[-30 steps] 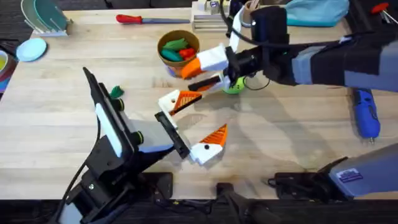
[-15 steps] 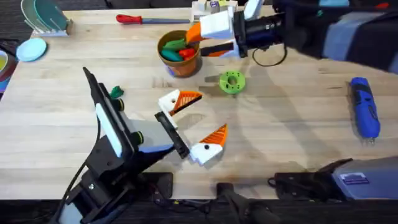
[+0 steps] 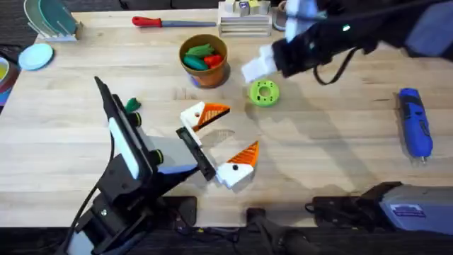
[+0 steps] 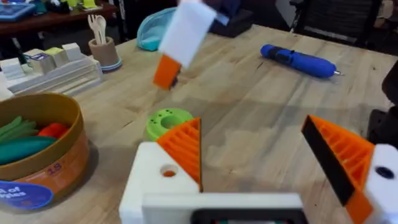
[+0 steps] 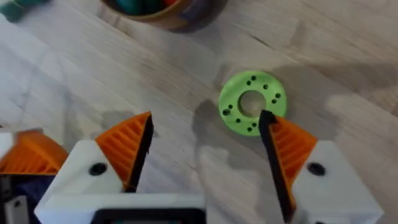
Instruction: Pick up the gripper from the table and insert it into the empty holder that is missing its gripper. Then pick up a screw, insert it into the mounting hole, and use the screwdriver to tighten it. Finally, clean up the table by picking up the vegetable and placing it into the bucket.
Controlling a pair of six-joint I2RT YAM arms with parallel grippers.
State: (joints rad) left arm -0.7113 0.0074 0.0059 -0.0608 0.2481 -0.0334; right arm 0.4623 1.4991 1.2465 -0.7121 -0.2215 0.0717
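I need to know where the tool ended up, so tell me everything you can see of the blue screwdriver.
The blue screwdriver is a chunky, bright blue cylinder that looks like plastic, with a darker band near one end and a thin metal bit at the other. It lies flat on its side on the wooden table, toward the right edge, bit pointing toward the arms' bases. Nothing touches it but the tabletop; neither hand is near it. The left wrist view shows it lying alone on bare wood.
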